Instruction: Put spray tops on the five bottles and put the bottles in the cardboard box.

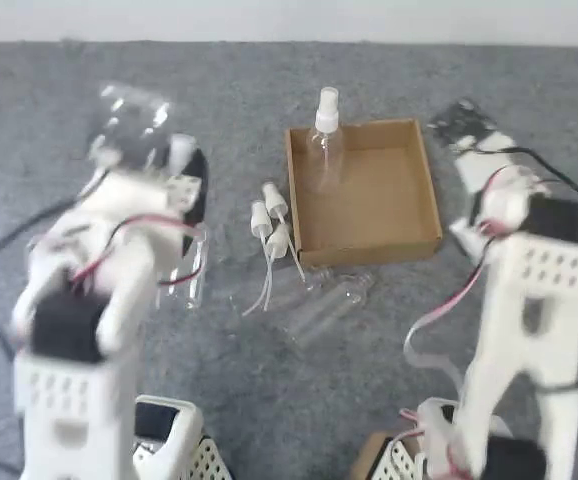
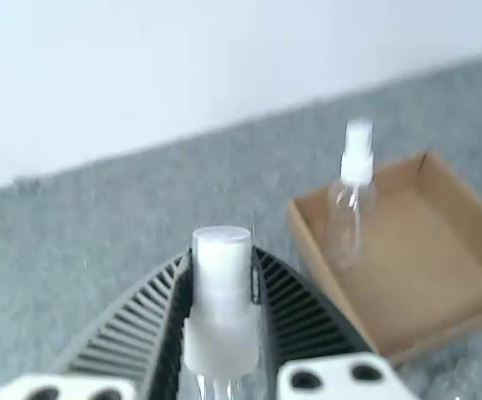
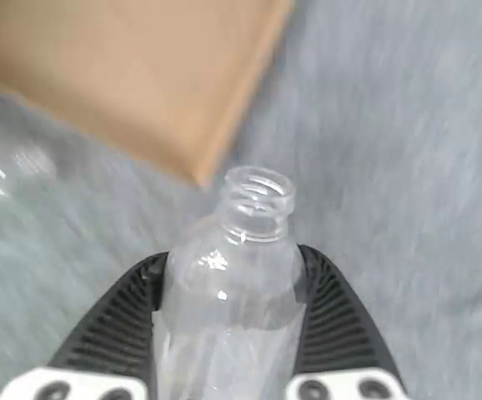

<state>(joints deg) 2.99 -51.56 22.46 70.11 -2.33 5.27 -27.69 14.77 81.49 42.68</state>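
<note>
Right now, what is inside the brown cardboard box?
One clear plastic bottle with a white spray top stands upright in a far corner of the brown cardboard box. The rest of the floor looks bare; the near wall covers a strip.

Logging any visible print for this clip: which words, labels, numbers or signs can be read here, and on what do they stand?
None: no word, number or sign can be read in any view.
The cardboard box looks plain, and no label shows on the capped bottle standing in it, the spray top in the left gripper or the open bottle in the right gripper.
</note>
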